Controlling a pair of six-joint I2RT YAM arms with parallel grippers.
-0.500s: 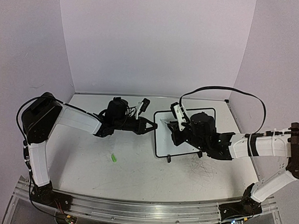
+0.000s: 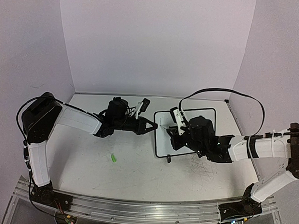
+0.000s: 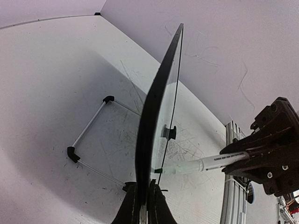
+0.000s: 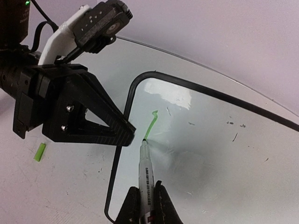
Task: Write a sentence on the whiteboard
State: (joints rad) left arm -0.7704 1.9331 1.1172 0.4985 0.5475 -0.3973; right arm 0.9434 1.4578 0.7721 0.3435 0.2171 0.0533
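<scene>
1. One white table (image 2: 88, 174) fills my overhead view, scuffed with grey scratches.
2. On it, right of centre and toward the back wall, I see the whiteboard (image 2: 160, 144), lying between both arms.
3. My left gripper (image 2: 153, 126) is clamped on the board's left edge.
4. My right gripper (image 2: 174, 132) hangs over the board, closed around a marker (image 4: 145, 172).
5. The marker tip touches the board near its upper left corner.
6. A small green cap (image 2: 113, 158) lies on the table, well apart from the board.
7. A short green stroke (image 4: 150, 125) runs up from the tip.
</scene>
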